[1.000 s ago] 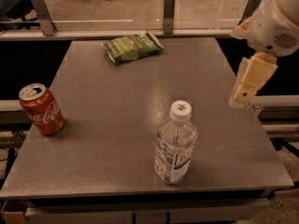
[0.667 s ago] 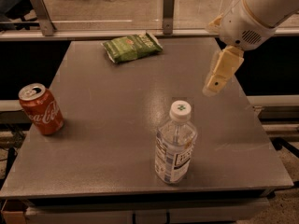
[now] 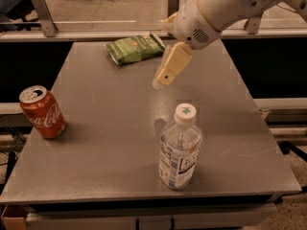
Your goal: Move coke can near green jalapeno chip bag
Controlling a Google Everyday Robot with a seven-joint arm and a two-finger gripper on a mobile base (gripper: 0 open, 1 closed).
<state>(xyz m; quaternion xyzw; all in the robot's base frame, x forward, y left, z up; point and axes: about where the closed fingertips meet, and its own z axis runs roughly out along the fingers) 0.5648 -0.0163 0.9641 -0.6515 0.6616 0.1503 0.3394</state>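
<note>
Robot arm held over a grey table with a can, a bottle and a chip bag.

The white arm (image 3: 216,8) is reached in from the upper right, and the gripper (image 3: 165,73) is angled down to the left above the table (image 3: 110,143), touching nothing; it is open. A capped clear water bottle (image 3: 180,147) is stood near the front. The coke can (image 3: 42,111) is upright at the left edge, silver top up, well apart from the green jalapeno chip bag (image 3: 135,48), laid flat crosswise at the far edge.

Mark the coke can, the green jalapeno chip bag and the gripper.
coke can (image 3: 44,115): camera view, red side wall.
green jalapeno chip bag (image 3: 135,48): camera view, middle of its face.
gripper (image 3: 161,79): camera view, its lower tip, hanging over the table (image 3: 100,147).
</note>
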